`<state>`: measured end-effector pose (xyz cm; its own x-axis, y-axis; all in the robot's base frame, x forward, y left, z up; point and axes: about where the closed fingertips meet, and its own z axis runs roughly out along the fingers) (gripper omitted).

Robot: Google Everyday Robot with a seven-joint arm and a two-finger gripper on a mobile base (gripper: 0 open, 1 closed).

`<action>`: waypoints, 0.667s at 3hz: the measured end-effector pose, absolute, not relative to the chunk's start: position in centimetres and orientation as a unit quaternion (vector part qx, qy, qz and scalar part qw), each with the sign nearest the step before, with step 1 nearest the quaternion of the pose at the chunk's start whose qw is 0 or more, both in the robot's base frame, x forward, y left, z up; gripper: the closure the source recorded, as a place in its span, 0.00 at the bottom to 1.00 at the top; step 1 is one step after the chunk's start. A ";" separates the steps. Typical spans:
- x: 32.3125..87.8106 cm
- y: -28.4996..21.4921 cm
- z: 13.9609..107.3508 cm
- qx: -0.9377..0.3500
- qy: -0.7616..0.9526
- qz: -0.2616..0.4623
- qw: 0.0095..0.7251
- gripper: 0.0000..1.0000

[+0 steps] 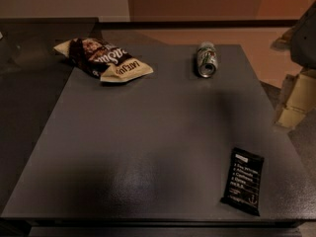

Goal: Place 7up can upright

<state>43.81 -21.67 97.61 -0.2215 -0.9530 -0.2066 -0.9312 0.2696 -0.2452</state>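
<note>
At the far side of the dark grey worktop, the small silver-and-green aluminium 7up can lies on its side, open-top end toward the camera. Pale end effector sits beyond the right edge, well apart from the can; its opening cannot be told.

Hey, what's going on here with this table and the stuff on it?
Nothing is being handled right now. The 7up can lies on its side near the far edge of the table, silver top toward the camera, not yet upright. What looks like the robot's gripper is at the view's right edge, beside the table, away from the can. A snack bag lies far left, a black bar wrapper front right.
</note>
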 end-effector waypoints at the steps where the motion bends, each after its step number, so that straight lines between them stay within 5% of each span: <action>1: 43.8 -21.7 97.6 -0.603 0.781 -0.034 0.159 0.00; 2: 44.1 -21.5 97.8 -0.598 0.786 -0.033 0.155 0.00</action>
